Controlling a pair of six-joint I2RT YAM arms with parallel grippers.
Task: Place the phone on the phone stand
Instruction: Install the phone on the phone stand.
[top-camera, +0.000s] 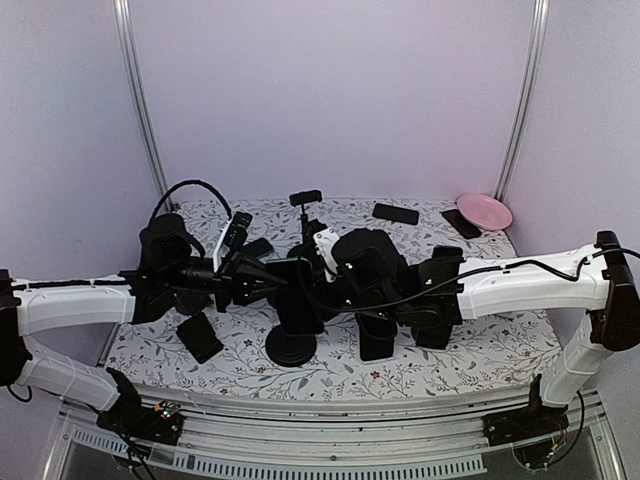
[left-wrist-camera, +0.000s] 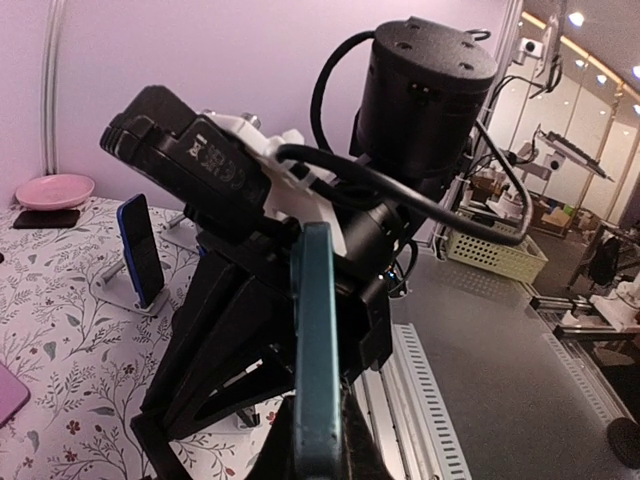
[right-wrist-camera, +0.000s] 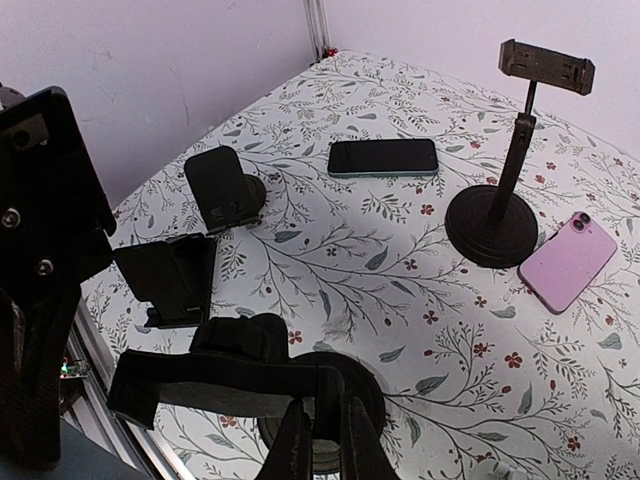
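The phone (left-wrist-camera: 318, 340) stands on edge, gripped in the closed jaws of the left gripper (left-wrist-camera: 318, 445), above the middle of the desk (top-camera: 470, 350) toward its near edge. Close by, the right gripper (right-wrist-camera: 322, 440) has its jaws clamped on the holder head of the phone stand (right-wrist-camera: 230, 385), whose round base rests on the desk. Farther back are a second stand (right-wrist-camera: 490, 225), a pink phone (right-wrist-camera: 567, 262) and a black phone (right-wrist-camera: 383, 157). A pink plate (top-camera: 485, 210) sits at the far right corner.
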